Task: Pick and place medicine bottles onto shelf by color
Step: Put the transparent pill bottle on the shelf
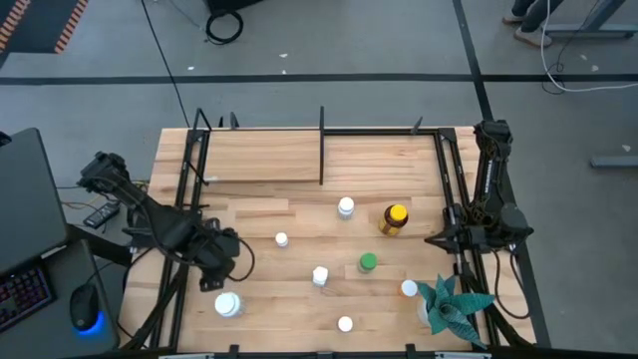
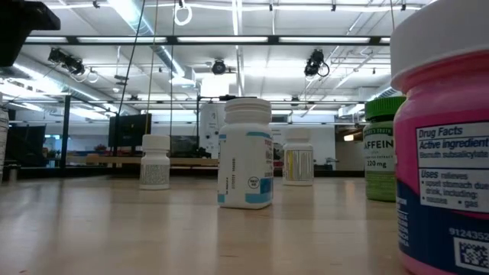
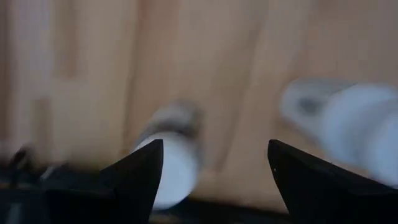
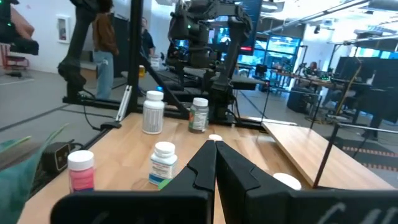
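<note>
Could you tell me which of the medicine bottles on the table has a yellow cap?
The larger amber bottle near the table's right side; the other bottles' caps are white or green.

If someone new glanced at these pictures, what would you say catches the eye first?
Probably the amber bottle with the yellow cap, standing out among white-capped bottles scattered over the tabletop, and the teal spiky plant at the table's front right corner. The shelf along the back holds no bottles yet. The left claw, open, hovers beside a large white-capped bottle near the front left, while the right claw waits shut at the right edge.
</note>
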Available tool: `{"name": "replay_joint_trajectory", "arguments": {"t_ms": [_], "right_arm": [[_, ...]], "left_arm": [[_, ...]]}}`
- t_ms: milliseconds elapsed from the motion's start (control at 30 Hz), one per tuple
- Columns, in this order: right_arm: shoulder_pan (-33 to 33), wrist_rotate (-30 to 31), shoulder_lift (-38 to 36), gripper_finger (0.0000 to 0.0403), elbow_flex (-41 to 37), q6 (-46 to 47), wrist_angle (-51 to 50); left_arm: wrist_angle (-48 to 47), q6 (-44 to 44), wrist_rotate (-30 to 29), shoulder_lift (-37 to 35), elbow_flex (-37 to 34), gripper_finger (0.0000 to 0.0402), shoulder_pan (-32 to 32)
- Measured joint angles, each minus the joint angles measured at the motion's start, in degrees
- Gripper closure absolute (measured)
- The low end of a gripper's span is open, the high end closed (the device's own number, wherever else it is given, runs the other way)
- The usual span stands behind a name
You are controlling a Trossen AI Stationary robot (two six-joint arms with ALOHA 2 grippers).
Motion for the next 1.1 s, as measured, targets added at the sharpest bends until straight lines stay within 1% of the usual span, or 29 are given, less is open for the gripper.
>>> {"name": "replay_joint_trajectory", "arguments": {"t_ms": [67, 167, 333, 467, 700, 900, 967, 1100], "right_arm": [[-0.3, 0.0, 0.0, 0.0385, 0.0, 0.0, 0.0], [-0.6, 0.0, 0.0, 0.0385, 0.0, 0.6, 0.0], [-0.9, 0.1, 0.0, 0.0385, 0.0, 3.5, -0.1], [-0.9, 0.0, 0.0, 0.0385, 0.0, 5.9, -0.3], [-0.9, 0.1, 0.0, 0.0385, 0.0, 6.6, -0.4], [-0.9, 0.1, 0.0, 0.0385, 0.0, 6.5, -0.4], [-0.9, 0.1, 0.0, 0.0385, 0.0, 6.5, -0.4], [-0.9, 0.2, 0.0, 0.0385, 0.0, 6.5, -0.4]], "left_arm": [[-2.9, -1.4, 0.1, 0.0, 0.0, 0.0109, 0.9], [-4.6, -2.2, 0.7, 0.0, 0.0, 0.0108, 1.7], [-3.4, -2.6, 1.0, -0.8, -2.6, 0.0093, 2.8], [-3.3, -3.0, 2.2, -3.1, -5.8, 0.0075, 3.8], [1.2, -4.7, 3.3, -8.3, -9.9, 0.0065, 4.5], [2.7, -5.0, 6.0, -8.7, -14.1, 0.0065, 4.5], [5.4, -4.4, 6.1, -8.7, -15.6, 0.0065, 4.5], [6.6, -3.2, 6.0, -8.7, -17.5, 0.0065, 4.5]]}}
